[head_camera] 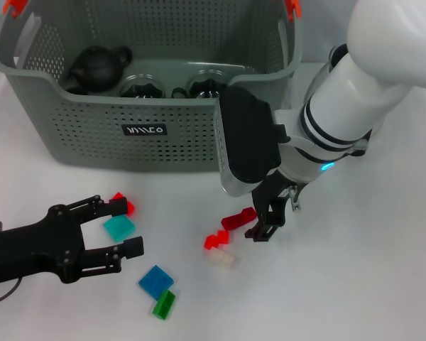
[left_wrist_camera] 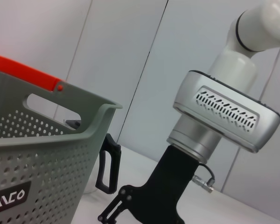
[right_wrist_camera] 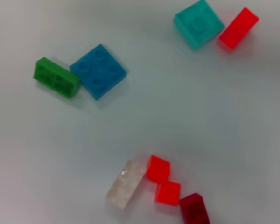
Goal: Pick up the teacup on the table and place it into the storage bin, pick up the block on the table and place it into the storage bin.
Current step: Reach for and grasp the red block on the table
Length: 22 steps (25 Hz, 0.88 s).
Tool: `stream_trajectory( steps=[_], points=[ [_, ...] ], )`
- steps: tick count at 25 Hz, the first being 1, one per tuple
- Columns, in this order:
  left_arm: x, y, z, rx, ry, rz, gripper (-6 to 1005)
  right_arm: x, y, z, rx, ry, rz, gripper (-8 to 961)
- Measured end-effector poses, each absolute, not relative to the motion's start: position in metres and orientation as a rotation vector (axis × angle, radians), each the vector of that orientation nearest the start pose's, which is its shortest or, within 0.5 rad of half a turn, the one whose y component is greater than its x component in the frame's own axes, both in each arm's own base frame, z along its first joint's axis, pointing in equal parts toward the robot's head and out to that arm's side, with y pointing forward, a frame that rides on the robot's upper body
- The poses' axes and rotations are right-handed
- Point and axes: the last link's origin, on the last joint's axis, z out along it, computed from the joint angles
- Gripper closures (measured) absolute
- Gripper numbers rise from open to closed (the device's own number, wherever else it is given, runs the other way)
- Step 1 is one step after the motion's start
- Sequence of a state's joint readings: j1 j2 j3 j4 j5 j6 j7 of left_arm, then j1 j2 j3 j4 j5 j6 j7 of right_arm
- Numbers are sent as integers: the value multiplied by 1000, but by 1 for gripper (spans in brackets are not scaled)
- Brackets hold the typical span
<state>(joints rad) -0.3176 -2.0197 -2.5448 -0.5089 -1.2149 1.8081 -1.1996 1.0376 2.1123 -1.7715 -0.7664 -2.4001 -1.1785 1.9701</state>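
The right gripper is lowered over a dark red block, apparently to pinch it between its open fingers for lifting into the storage bin, where teacups are already held. The left gripper is held open well above the table.

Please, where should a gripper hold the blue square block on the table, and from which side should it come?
The blue block lies flat, studs up, so coming from straight above seems best. I would close on its two free opposite side faces, not the edge where the green block touches it. The open left gripper is nearer; the right gripper is at the dark red block.
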Motion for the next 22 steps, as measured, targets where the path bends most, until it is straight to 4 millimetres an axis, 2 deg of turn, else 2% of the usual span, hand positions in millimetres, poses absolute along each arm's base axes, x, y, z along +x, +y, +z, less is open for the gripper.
stream_trajectory(
  steps=[5, 7, 22],
  points=[
    [-314, 243, 17, -2647, -713, -984, 143, 119, 381, -124, -2933, -310, -747, 12],
    [-314, 243, 17, -2647, -715, -985, 143, 119, 381, -126, -2934, -309, -726, 169],
    [-314, 242, 16, -2645, -719, -986, 144, 126, 383, -131, -2933, -270, -676, 334]
  ],
)
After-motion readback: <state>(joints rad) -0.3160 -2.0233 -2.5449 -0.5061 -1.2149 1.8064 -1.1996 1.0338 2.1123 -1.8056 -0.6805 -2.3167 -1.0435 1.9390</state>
